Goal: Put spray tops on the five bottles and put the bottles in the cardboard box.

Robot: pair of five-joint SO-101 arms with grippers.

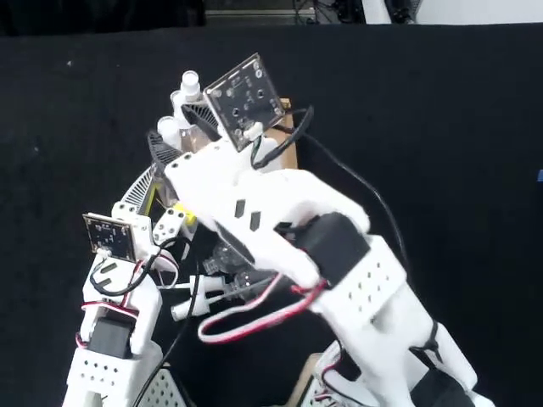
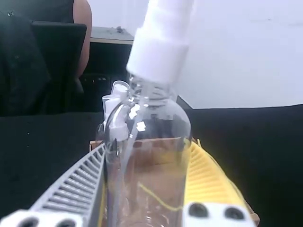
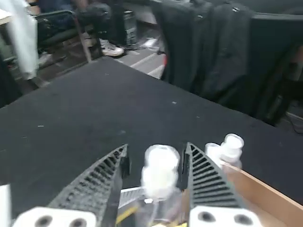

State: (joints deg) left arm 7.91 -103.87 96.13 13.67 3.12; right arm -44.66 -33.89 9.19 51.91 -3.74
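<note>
Bottles [image 3: 226, 147] with white tops stand in the cardboard box [image 3: 270, 194], which the right arm [image 1: 280, 220] largely hides in the high view. Just beside the box, the left gripper [image 2: 149, 151] pinches a clear bottle [image 2: 151, 118], its base cut off from sight; the right gripper [image 3: 157, 151] is spread either side of its white spray top [image 2: 161, 42].
</note>
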